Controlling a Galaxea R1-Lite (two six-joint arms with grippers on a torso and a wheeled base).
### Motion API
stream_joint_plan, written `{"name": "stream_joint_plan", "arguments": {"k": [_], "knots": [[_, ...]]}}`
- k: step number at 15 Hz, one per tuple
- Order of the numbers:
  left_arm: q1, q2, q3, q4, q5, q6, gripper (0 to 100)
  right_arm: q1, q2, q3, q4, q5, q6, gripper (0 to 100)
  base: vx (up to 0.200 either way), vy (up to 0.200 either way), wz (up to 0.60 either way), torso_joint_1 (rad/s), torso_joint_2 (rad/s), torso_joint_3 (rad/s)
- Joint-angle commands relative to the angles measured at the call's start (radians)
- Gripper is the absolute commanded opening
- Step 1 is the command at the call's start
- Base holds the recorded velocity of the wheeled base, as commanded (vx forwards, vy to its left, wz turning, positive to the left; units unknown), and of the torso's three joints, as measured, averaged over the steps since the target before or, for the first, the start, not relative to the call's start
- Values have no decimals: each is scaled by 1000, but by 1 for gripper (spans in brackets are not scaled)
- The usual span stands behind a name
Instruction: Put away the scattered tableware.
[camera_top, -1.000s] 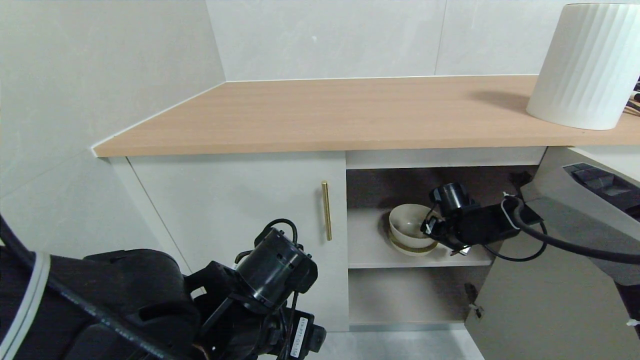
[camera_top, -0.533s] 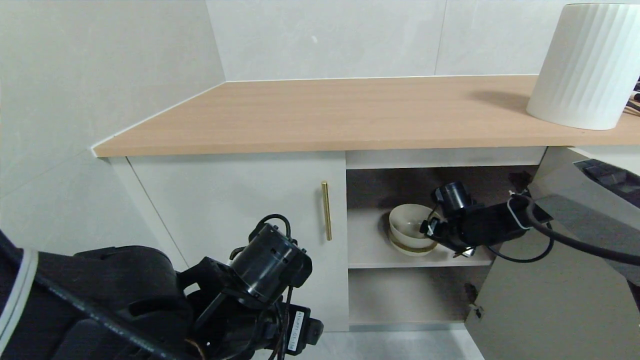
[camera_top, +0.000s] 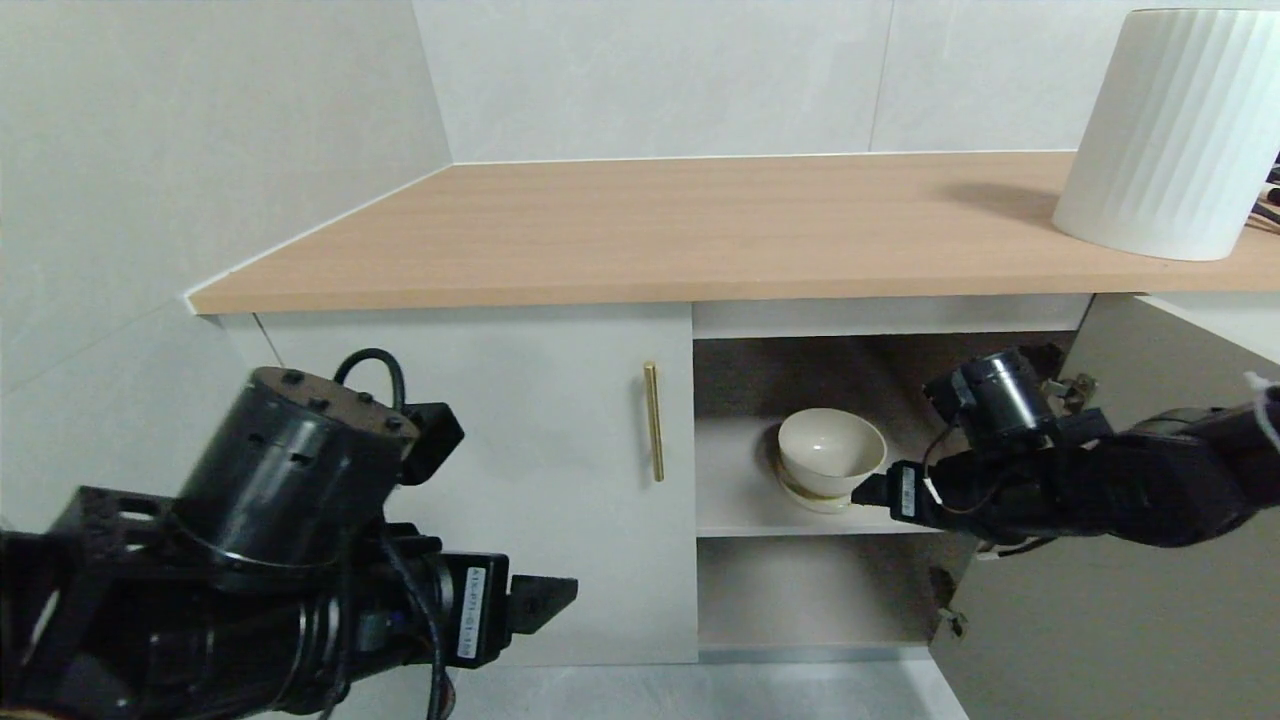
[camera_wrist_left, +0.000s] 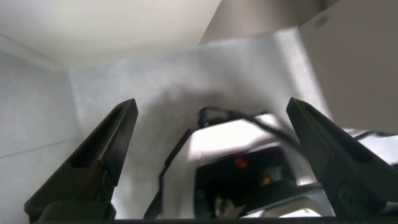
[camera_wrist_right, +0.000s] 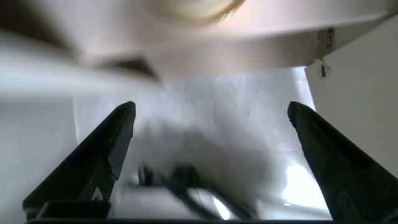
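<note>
In the head view, a cream bowl (camera_top: 830, 450) is seen upright on the upper shelf (camera_top: 735, 495) of an open cabinet compartment, stacked in a second pale dish (camera_top: 803, 494) of which just the rim shows. The right end effector (camera_top: 872, 492) is held level at the front edge of that shelf, just beside the stacked dishes and apart from the bowl; its spread cannot be told from this angle. The cabinet's open door (camera_top: 1100, 620) hangs to the right of the arm. The neighbouring door (camera_top: 480, 420) is shut, and a gold bar handle (camera_top: 652, 420) is fixed upright at its edge. The left end effector (camera_top: 540, 598) is held low in front of that shut door, well apart from the bowl. On the wooden surface (camera_top: 650, 230) above, a white ribbed cylinder (camera_top: 1180, 130) stands at the far right.

In the left wrist view, the left end effector (camera_wrist_left: 211, 162) is spread wide with nothing between its fingers (camera_wrist_left: 109, 155), over pale floor (camera_wrist_left: 186, 81).

In the right wrist view, the right end effector (camera_wrist_right: 211, 162) is likewise spread wide and holds nothing. The bowl (camera_wrist_right: 199, 7) is seen blurred beyond it.
</note>
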Motion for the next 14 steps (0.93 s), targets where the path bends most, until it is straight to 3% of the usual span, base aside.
{"name": "stream_joint_plan", "arguments": {"k": [1,4,11,14], "knots": [[43,-98,27,-22,-25,-1,100,64,-237,145,4,18,-64,100,0,0,0,0,0,0],[117,-101,53,-61,-79,-2,100,91,-328,163,87,16,-70,100,0,0,0,0,0,0],[134,-88,76,-64,-78,-4,100,108,-392,226,112,19,-68,100,0,0,0,0,0,0],[134,-88,76,-64,-76,-2,100,116,-400,226,112,16,-70,100,-200,0,0,7,4,1]]}}
